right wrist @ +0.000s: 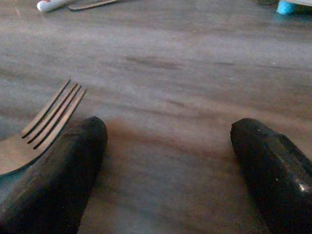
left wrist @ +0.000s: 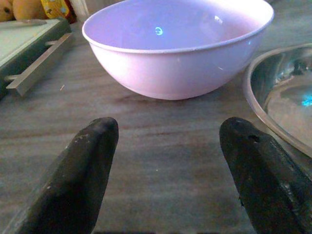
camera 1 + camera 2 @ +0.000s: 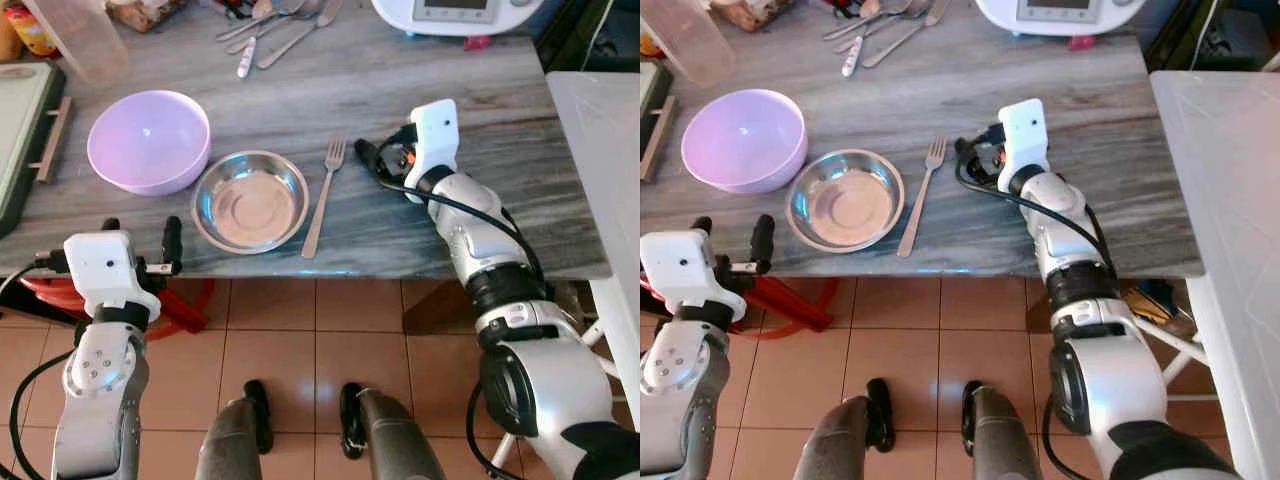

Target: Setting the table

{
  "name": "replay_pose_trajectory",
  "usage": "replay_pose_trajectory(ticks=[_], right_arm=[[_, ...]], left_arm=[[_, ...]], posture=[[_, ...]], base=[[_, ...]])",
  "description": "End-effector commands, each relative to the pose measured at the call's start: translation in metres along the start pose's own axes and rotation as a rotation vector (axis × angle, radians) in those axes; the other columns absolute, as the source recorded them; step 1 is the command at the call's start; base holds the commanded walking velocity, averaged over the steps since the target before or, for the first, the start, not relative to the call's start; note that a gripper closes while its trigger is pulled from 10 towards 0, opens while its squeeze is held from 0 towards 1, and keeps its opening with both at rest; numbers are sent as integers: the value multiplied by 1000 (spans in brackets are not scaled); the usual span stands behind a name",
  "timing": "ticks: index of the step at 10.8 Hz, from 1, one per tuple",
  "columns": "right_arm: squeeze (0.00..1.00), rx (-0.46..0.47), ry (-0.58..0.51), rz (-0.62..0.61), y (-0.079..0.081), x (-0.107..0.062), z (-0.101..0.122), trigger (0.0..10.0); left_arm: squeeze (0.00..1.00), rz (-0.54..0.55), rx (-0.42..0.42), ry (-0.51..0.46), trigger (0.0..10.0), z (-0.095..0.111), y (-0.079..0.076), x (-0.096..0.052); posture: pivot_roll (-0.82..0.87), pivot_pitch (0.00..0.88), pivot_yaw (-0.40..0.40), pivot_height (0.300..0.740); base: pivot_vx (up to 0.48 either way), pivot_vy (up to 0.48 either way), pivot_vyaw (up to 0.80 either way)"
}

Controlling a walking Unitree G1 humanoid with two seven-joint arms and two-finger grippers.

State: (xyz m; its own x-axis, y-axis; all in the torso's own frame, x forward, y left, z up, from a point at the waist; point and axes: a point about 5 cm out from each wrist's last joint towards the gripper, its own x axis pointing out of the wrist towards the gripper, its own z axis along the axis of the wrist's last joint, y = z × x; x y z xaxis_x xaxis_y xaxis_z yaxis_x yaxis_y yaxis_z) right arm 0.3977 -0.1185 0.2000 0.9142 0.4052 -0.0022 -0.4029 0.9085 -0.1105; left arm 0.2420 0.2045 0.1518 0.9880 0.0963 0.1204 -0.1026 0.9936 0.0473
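A: Left eye view. Steel bowl (image 3: 251, 201) sits at the bench (image 3: 400, 70) front edge, fork (image 3: 325, 194) just beside it on its right, tines pointing away from the robot. Reads as a place setting laid where a diner would sit.

B: Pink bowl (image 3: 149, 140)?

A: Touching or nearly touching the steel one, back-left. Spare cutlery (image 3: 275, 25) is piled at the far edge, likely the supply.

B: Right eye view, tools?

A: Right tool (image 3: 975, 160) is low over the bench, just beside the fork's tine end, fingers pointing past it. Left tool (image 3: 732, 232) hangs at the bench's front edge, short of the pink bowl, fingers spread.

B: Left wrist view?

A: Both black fingers (image 2: 80, 170) wide apart, nothing between them, pink bowl dead ahead, steel rim at one side. Lined up for that bowl, I'd guess.

B: Right wrist view?

A: Fingers (image 1: 53, 170) spread, holding nothing. Fork tines lie right by one finger, outside the gap. So the fork is free on the bench; whether the tool is about to nudge it straight, can't say.

B: Left to do?

A: Probably a knife or spoon from the pile.
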Motion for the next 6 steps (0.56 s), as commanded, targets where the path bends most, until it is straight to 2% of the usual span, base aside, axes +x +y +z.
replay_pose_trajectory(ticks=[1,3,6], right_arm=[[0,17,79,110,27,6,-18,10000],[0,15,70,179,38,8,-17,10000],[0,7,70,205,44,10,-15,10000]], left_arm=[[0,16,4,19,10000,-5,2,-4],[0,18,-1,19,10000,-6,1,-4],[0,20,-1,18,10000,-7,1,-4]], posture=[[21,318,8,740],[21,318,3,740],[23,318,3,740]], base=[[0,0,0],[0,0,0],[0,0,0]])
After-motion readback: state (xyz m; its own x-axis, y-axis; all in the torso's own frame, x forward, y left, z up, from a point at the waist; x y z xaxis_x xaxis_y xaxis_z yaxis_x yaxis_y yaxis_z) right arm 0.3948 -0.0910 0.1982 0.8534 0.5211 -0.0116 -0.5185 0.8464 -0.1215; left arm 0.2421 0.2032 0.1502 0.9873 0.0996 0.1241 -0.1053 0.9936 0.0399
